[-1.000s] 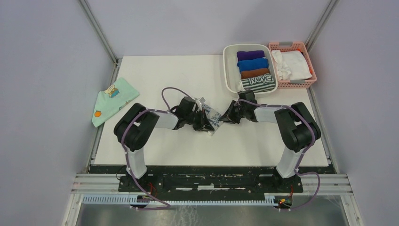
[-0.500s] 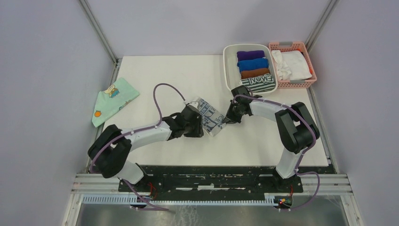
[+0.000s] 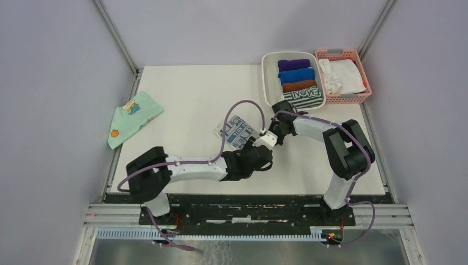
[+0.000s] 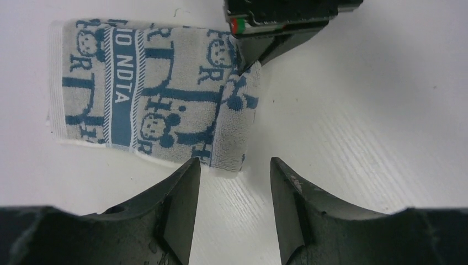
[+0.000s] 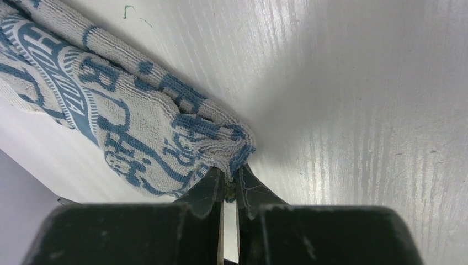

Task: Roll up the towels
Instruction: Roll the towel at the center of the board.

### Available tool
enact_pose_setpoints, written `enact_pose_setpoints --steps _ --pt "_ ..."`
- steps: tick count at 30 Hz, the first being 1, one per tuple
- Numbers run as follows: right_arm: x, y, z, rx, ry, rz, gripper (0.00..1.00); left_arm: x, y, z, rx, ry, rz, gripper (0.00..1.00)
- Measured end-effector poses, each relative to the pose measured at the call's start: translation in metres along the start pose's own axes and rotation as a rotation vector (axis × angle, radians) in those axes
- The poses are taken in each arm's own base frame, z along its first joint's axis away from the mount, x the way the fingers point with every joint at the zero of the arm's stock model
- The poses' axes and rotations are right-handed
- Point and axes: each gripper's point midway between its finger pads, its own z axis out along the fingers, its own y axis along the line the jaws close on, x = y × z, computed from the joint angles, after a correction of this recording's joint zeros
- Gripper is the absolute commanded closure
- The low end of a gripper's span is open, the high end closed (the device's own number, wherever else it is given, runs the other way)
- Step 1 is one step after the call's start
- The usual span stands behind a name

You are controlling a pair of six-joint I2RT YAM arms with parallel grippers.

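While the right gripper point(image 5: 230, 186) pinches a corner of the blue-grey towel point(image 5: 138, 127) at lower centre, the open left gripper point(image 4: 234, 185) should grab the near corner squarely before rolling.

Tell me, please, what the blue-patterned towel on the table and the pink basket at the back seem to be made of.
The blue-patterned towel looks like cotton terry: a matte, looped pile shows close up, and its folded edge is plump. The pink basket is probably moulded plastic: an even colour and a slotted wall, though small in view.
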Motion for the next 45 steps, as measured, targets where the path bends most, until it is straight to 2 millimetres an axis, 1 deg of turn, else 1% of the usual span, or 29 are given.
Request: enact_pose_setpoints --steps 2,6,9,13,18,21,24,26,30,38,45 --pt "0.001 0.0 0.0 0.001 0.006 0.002 0.89 0.009 -0.005 0.009 -0.015 0.014 0.07 0.43" --pt "0.002 0.0 0.0 -0.003 0.014 0.007 0.89 0.028 -0.007 0.025 -0.051 0.052 0.196 0.42" --pt "0.003 0.0 0.0 -0.004 0.017 0.009 0.88 0.034 -0.007 0.032 -0.069 0.064 0.254 0.42" --pt "0.004 0.0 0.0 -0.007 0.026 0.014 0.88 0.034 -0.009 0.038 -0.084 0.065 0.301 0.42" --pt "0.005 0.0 0.001 -0.012 0.036 0.017 0.88 0.031 -0.019 0.039 -0.073 0.052 0.33 0.41" --pt "0.006 0.001 0.002 -0.016 0.042 0.02 0.88 0.029 -0.024 0.044 -0.073 0.051 0.337 0.4" --pt "0.007 0.002 0.002 -0.021 0.05 0.021 0.88 0.034 -0.026 0.05 -0.082 0.069 0.352 0.39" --pt "0.007 0.002 0.002 -0.024 0.053 0.023 0.88 0.041 -0.025 0.054 -0.099 0.092 0.374 0.39" --pt "0.007 0.002 0.002 -0.026 0.056 0.025 0.88 0.039 -0.023 0.059 -0.137 0.095 0.387 0.38" --pt "0.007 0.002 0.002 -0.029 0.059 0.027 0.88 0.039 -0.016 0.061 -0.167 0.106 0.393 0.38" --pt "0.007 0.002 0.002 -0.03 0.059 0.028 0.88 0.04 -0.007 0.064 -0.181 0.119 0.382 0.42"
